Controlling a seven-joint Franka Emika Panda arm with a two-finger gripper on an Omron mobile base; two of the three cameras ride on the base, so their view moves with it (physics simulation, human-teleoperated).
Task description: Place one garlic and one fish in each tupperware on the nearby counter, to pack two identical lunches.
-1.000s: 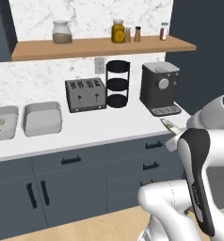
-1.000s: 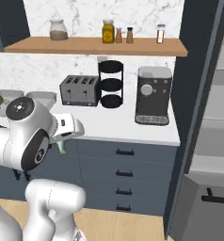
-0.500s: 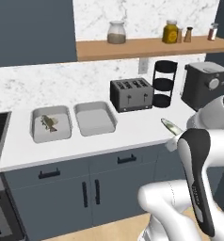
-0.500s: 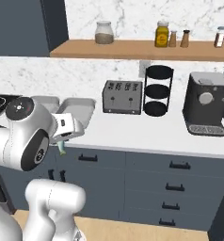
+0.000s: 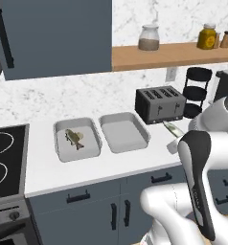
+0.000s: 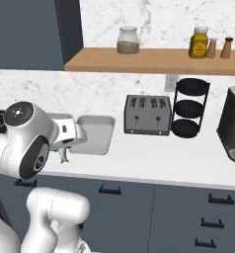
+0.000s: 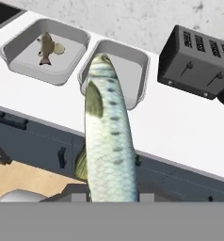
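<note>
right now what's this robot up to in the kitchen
The claw is shut on a slim, pale silvery-green fish, carried above the white marble-look counter. Two shallow pale grey trays sit beside the dark toaster. The left tray holds a stout brown fish and a cream garlic bulb; the right tray holds nothing.

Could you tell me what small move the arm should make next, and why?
Probably carry the silvery fish, held in the shut claw, forward over the empty right tray and lower it in. The left tray already holds the brown fish and a garlic, so this fish belongs in the other one.
</note>
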